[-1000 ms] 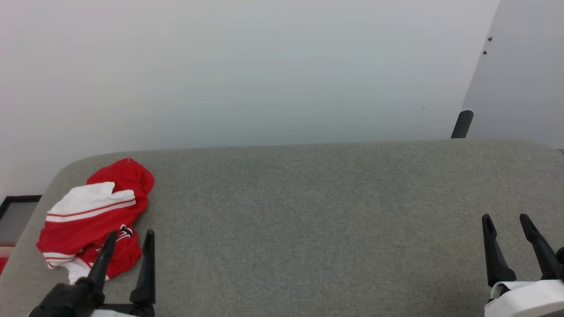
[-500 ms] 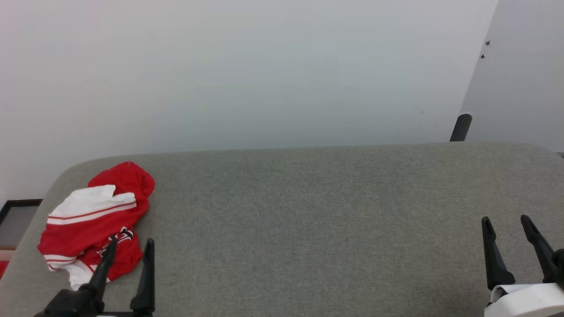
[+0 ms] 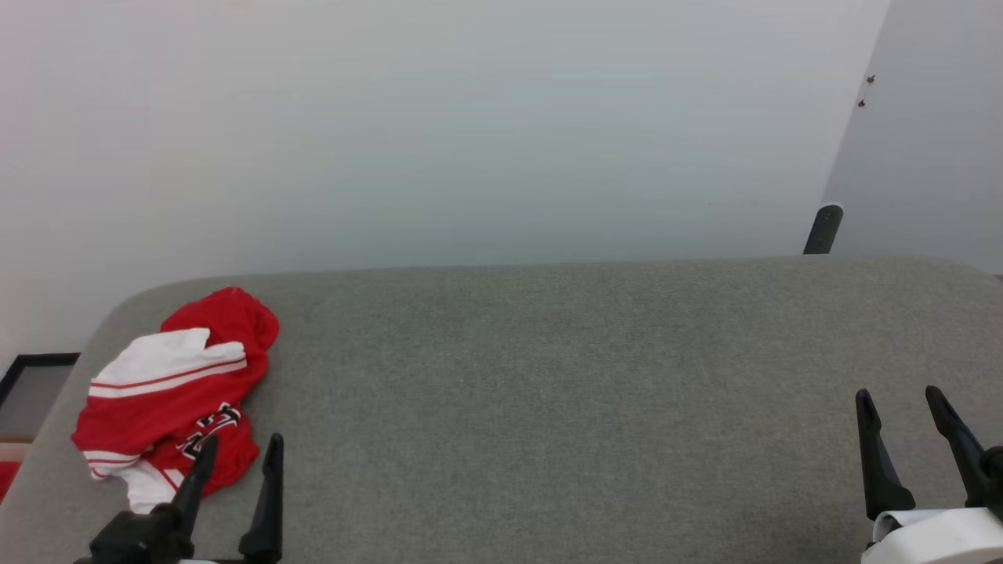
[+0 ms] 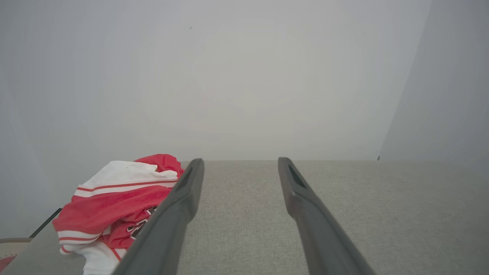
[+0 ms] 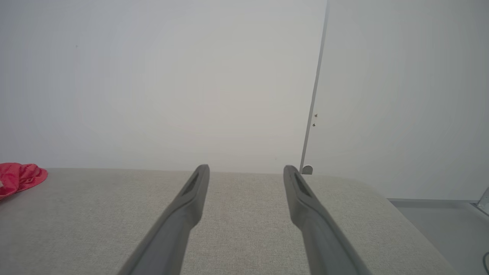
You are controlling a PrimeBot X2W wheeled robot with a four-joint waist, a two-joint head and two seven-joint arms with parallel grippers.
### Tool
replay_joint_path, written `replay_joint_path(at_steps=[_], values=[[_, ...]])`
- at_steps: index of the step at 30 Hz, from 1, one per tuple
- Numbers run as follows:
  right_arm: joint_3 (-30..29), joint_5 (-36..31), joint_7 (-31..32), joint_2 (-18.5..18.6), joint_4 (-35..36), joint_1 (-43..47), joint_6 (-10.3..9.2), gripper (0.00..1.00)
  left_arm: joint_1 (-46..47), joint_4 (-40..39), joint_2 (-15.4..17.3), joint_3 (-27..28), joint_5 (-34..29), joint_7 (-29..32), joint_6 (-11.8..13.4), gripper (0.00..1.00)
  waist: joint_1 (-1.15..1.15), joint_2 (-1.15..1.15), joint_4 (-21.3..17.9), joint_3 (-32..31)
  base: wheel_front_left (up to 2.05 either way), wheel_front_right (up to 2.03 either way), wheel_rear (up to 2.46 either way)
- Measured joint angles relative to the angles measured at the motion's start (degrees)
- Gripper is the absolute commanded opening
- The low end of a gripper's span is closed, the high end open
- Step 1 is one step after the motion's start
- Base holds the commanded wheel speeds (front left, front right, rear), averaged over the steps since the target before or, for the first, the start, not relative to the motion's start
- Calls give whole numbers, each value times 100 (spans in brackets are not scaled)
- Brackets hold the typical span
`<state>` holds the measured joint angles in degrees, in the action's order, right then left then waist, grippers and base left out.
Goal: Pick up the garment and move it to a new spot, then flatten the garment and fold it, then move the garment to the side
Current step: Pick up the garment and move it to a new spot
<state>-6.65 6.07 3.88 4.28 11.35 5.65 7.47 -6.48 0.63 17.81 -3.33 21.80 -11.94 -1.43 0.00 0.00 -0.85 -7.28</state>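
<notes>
Red and white, the garment [image 3: 168, 395] lies in a crumpled heap near the left end of the grey table [image 3: 548, 376], close to its rounded corner. Nothing looks done yet: it must be picked up, moved, made flat, folded and put aside. The left gripper [image 3: 242, 440] is held up above the table, short of the heap, fingers spread, holding nothing. The right gripper [image 3: 897, 393] is far off at the other end, spread too. Lots of bare table lies between them. The heap is near the left edge, so it could slip off.
</notes>
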Motion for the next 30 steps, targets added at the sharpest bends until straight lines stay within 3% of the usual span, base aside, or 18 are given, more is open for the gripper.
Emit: replay_joint_path(at_steps=[10,30], values=[[115,9,-2,27,-47,75,0,100,211,109,68,24,12,234,127,100,0,0,438,-41,0,0,0],[1106,118,-219,-73,-730,-522,1,100,307,20,374,545,23,486,722,100,0,0,2138,-206,0,0,0]])
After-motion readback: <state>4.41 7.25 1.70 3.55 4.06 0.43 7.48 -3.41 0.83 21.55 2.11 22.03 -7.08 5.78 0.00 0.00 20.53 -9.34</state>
